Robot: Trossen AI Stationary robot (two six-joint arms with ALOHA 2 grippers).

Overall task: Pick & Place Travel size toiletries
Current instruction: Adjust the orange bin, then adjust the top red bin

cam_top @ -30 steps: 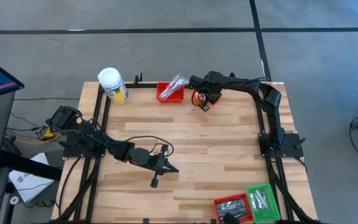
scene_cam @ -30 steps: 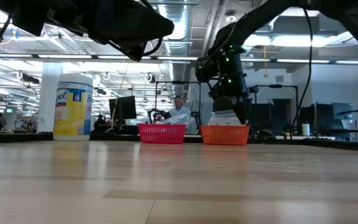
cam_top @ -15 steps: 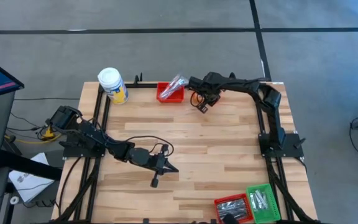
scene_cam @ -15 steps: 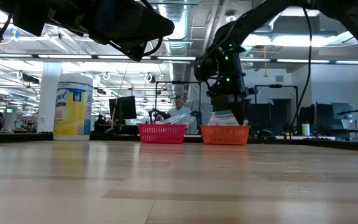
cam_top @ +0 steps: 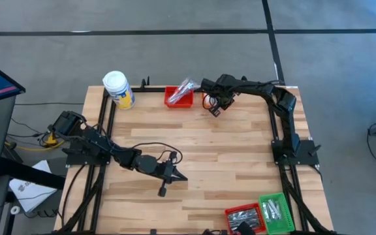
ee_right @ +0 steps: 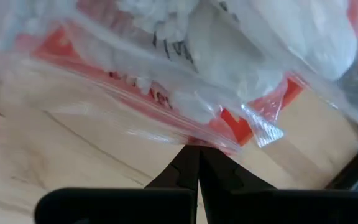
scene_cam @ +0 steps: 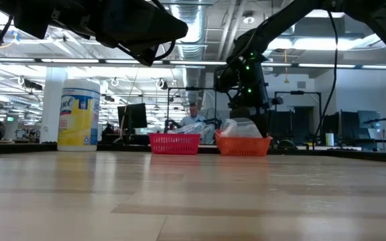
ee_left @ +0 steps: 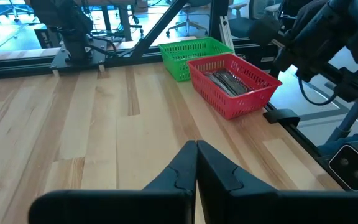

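My right gripper (cam_top: 214,108) points steeply down at the table's far edge. It is shut on a clear plastic bag (ee_right: 229,68) of white travel size packets. The bag lies in the orange basket (scene_cam: 243,144), its bulge (scene_cam: 237,126) showing above the rim. Beside it a red basket (cam_top: 178,97) holds another clear bag (cam_top: 186,86). My left gripper (cam_top: 175,175) is shut and hangs above the table's left middle, touching nothing. At the near right corner, slim silver-grey sticks (ee_left: 227,78) lie in a red basket (ee_left: 253,93), next to a green basket (ee_left: 191,53). My right gripper pinches the clear bag's flat sealed edge (ee_right: 199,140) between its two fingertips, coming from above and pointing down. The bag is slack and its filled part rests in the orange basket (ee_right: 244,127).
A yellow jar with a white lid (cam_top: 117,88) stands at the far left corner. A black cable (cam_top: 150,147) loops over the left arm. The wooden top (cam_top: 234,156) between the arms is bare. A person shows in the room beyond the far edge (scene_cam: 193,115).
The bag in the orange basket has changed shape. Its top stood narrow under my right gripper and now bulges rounder, toward the red basket. My right gripper has only swayed slightly above the basket and stays shut.
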